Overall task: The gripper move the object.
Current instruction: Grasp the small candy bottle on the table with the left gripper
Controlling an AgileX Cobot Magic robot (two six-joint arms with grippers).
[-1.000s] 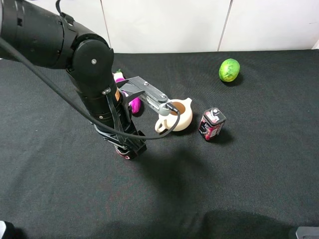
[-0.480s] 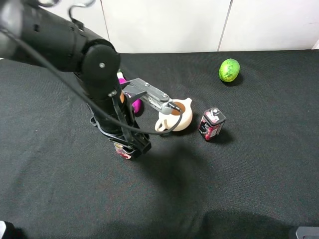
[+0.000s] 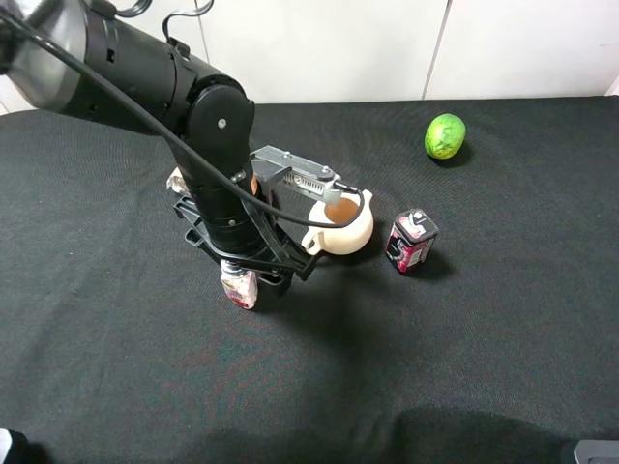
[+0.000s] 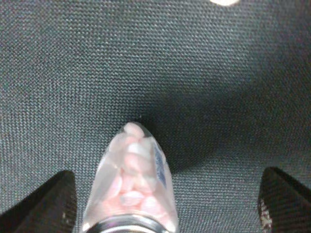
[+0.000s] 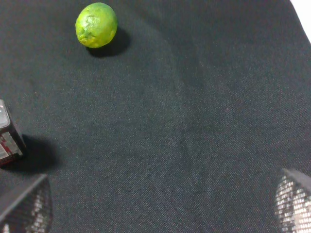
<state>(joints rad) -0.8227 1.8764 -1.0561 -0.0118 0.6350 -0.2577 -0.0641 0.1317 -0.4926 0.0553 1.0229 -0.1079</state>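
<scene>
The object, a small clear bottle (image 3: 239, 288) with pink-red and white contents, stands on the black cloth under the left arm. In the left wrist view the bottle (image 4: 133, 184) sits between the two black fingers, nearer the left one, which stand wide apart and do not touch it. My left gripper (image 3: 248, 273) (image 4: 165, 201) is open around the bottle. My right gripper (image 5: 158, 206) is open and empty over bare cloth; only its two fingertips (image 5: 24, 204) show at the frame corners.
A cream teapot (image 3: 340, 224) stands just right of the left arm, its grey box and cable above it. A dark red-black carton (image 3: 410, 241) (image 5: 7, 138) stands right of the teapot. A green lime (image 3: 445, 135) (image 5: 96, 24) lies at the back right.
The left arm has moved slightly right. The bottle, mostly hidden by the claw before, now shows below it, standing on the cloth.
</scene>
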